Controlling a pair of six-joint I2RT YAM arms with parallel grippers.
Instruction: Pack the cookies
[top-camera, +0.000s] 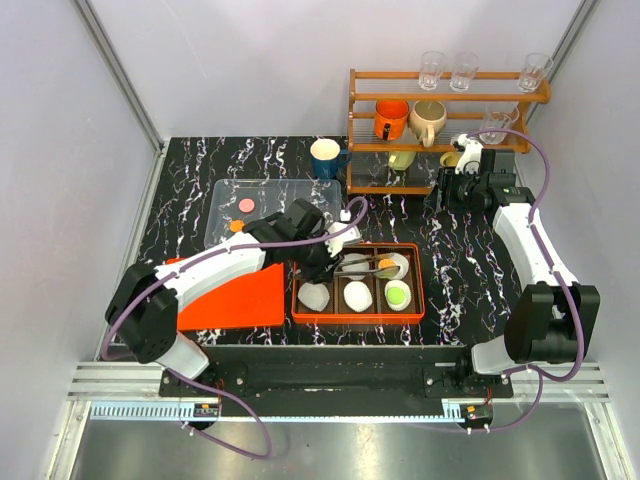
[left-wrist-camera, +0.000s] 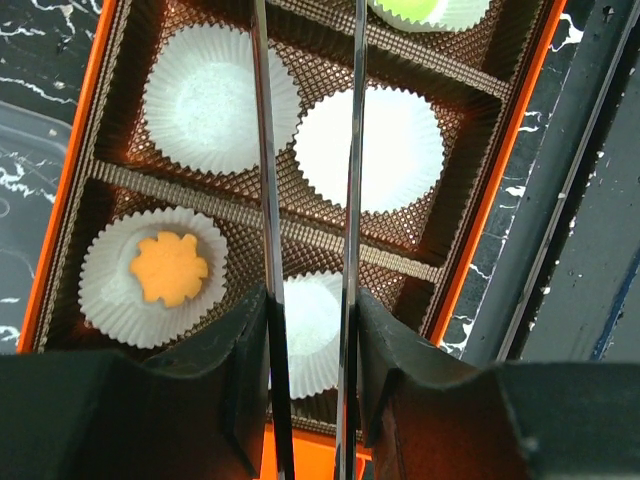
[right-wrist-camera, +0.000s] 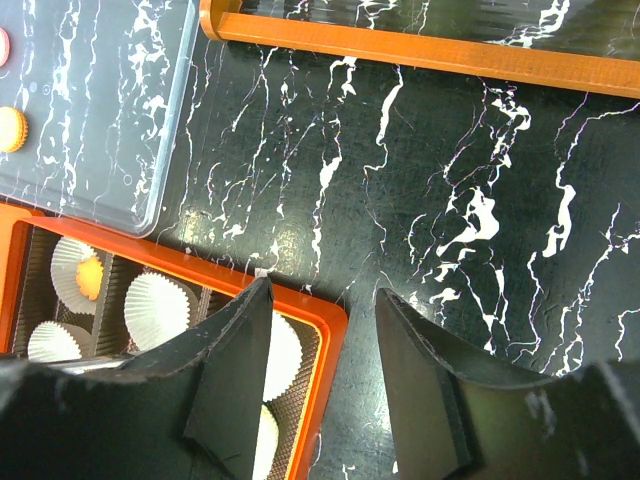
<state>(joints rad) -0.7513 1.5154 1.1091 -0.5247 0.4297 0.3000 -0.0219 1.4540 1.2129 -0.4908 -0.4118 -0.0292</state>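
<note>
Packing is judged midway: an orange cookie (left-wrist-camera: 170, 268) lies in a liner (left-wrist-camera: 108, 295) at the box's (top-camera: 420, 285) back left corner, a green cookie (top-camera: 398, 294) at its front right, and a pink cookie (top-camera: 246, 205) waits on the clear tray (top-camera: 290, 195) at the bench's (top-camera: 470, 260) back left. The tongs (left-wrist-camera: 268, 150) are clasped by the left gripper (left-wrist-camera: 310, 310) and laid along the box's back row toward a second orange cookie (top-camera: 387, 265), though whether it is pinched cannot be told; the right gripper (right-wrist-camera: 322, 300) is held parted and empty. Flat and round, the cookies show no long axis, so a plain release over a liner is called for.
</note>
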